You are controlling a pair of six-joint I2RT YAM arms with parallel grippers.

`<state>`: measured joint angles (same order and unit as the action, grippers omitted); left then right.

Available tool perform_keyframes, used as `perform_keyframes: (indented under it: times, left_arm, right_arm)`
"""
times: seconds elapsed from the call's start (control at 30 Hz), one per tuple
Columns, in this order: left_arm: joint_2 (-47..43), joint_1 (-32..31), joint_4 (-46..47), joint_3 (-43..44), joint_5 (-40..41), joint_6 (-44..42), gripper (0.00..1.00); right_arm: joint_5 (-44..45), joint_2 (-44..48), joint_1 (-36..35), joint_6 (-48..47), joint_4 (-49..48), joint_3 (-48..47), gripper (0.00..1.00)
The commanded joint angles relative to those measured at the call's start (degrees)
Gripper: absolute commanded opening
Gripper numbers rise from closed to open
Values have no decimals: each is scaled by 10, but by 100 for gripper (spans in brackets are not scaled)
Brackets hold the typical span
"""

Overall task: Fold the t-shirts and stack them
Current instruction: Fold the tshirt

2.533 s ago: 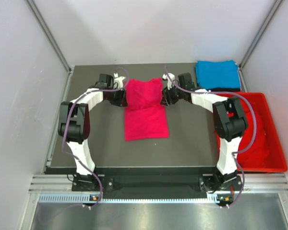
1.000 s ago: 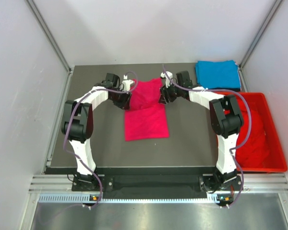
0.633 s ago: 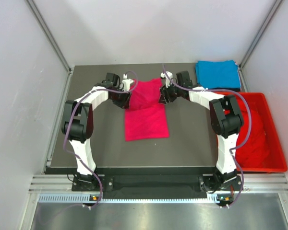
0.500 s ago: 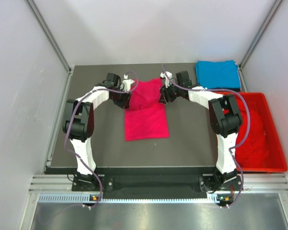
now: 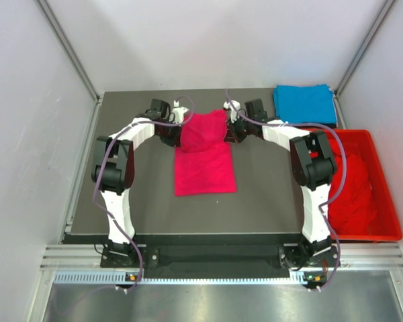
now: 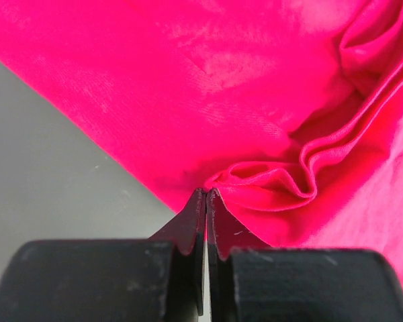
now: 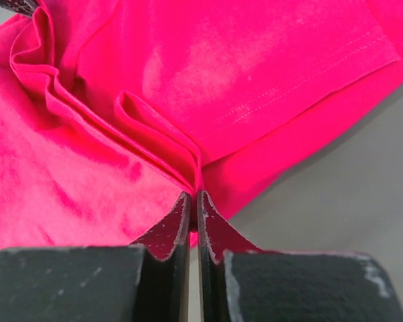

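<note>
A pink-magenta t-shirt (image 5: 203, 157) lies partly folded mid-table, its far half bunched between the two arms. My left gripper (image 5: 180, 131) is shut on the shirt's left edge; in the left wrist view the cloth (image 6: 242, 100) puckers at the closed tips (image 6: 207, 193). At the shirt's right edge, the right gripper (image 5: 228, 131) is shut too, with a fold of fabric (image 7: 188, 87) pinched at its tips (image 7: 193, 196). A folded sky-blue t-shirt (image 5: 304, 104) rests at the far right corner. Red t-shirts (image 5: 352, 191) fill the crate.
A red plastic crate (image 5: 389, 215) stands along the table's right edge, just right of the right arm. Grey walls enclose the table on three sides. Dark tabletop (image 5: 141, 201) shows left of and in front of the pink shirt.
Both grippers have shut on the pink shirt's side edges. The two arms drew slightly inward and back, bunching the shirt's far half narrower.
</note>
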<state>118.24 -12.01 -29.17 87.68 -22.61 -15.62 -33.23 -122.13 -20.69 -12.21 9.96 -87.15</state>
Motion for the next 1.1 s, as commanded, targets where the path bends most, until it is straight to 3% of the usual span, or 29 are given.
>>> perform_keyframes:
  times: [0.0, 0.17, 0.63, 0.7, 0.73, 0.87, 0.93, 1.07]
  left_arm:
    - [5, 9, 10, 21, -1, 25, 0]
    - [-15, 24, 47, -13, -10, 59, 0]
    - [-13, 55, 43, -16, -52, 99, 0]
    - [-13, 58, 47, -18, -58, 106, 7]
    - [-18, 59, 50, -20, -60, 114, 25]
    - [-46, 73, 94, -37, -51, 155, 30]
    - [-65, 82, 105, -41, -27, 223, 34]
    - [-107, 66, 105, -62, 26, 258, 34]
  right_arm:
    - [-4, -7, 10, 5, -15, -27, 0]
    - [5, -10, 14, 10, -13, -26, 0]
    - [8, -21, 22, 44, -13, -33, 0]
    - [10, -22, 22, 44, -10, -33, 0]
    - [10, -22, 23, 45, -10, -35, 3]
    - [16, -20, 24, 65, -8, -40, 19]
    - [23, -9, 25, 76, -9, -40, 28]
    - [47, 21, 25, 106, -13, -30, 40]
